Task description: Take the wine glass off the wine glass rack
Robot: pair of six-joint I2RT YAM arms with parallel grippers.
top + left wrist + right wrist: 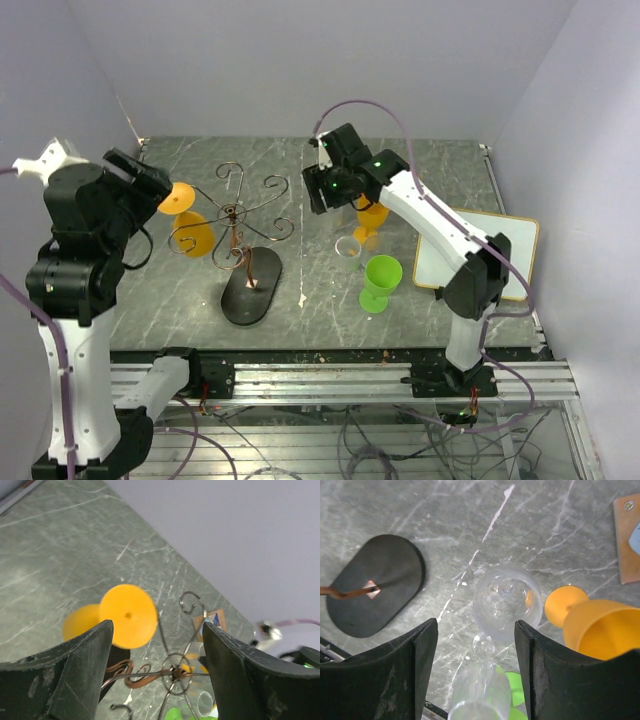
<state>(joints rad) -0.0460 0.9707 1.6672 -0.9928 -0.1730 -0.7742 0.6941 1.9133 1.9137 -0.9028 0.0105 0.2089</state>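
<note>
Wine glass rack (250, 290): ahead of the left fingers' gap.
Left gripper (157, 630): fingers spread, grasping nothing.
Right gripper (475, 625): fingers apart, empty.
Orange wine glass (128, 616): hung on the rack, foot beside the left gripper's left finger.
Clear glass (506, 602): upright below the right fingers' gap.

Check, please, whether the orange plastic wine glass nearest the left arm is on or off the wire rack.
On: the orange plastic wine glass hangs foot-up from a scroll of the copper wire rack.
</note>
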